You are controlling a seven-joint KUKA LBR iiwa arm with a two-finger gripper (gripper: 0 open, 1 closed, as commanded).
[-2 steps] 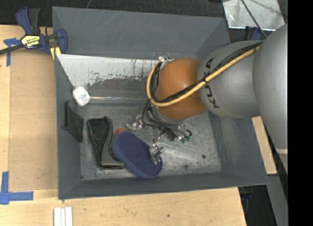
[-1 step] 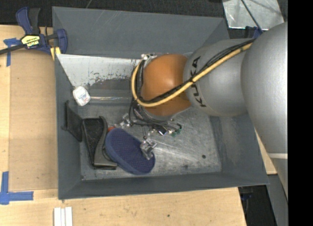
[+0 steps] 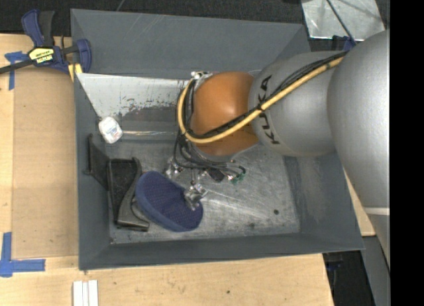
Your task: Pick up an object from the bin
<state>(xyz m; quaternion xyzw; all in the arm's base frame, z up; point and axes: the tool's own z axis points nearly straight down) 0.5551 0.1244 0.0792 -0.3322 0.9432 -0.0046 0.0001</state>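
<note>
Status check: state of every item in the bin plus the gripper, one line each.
Blue oval pad: lying flat at the lower left of the bin floor, touching the black piece.
Black angular piece: lying along the left wall, untouched by the gripper.
Small white object: resting at the upper left, apart from the others.
Gripper: down in the bin at the blue pad's right edge; grip cannot be told.

Silver arm (image 3: 318,106), orange cover (image 3: 222,109), yellow cable (image 3: 291,90).

Three loose things in the grey bin (image 3: 199,40).
One dark blue rounded pad (image 3: 164,204), one black angular piece (image 3: 119,187), one small whitish crumpled lump (image 3: 110,130).
</note>
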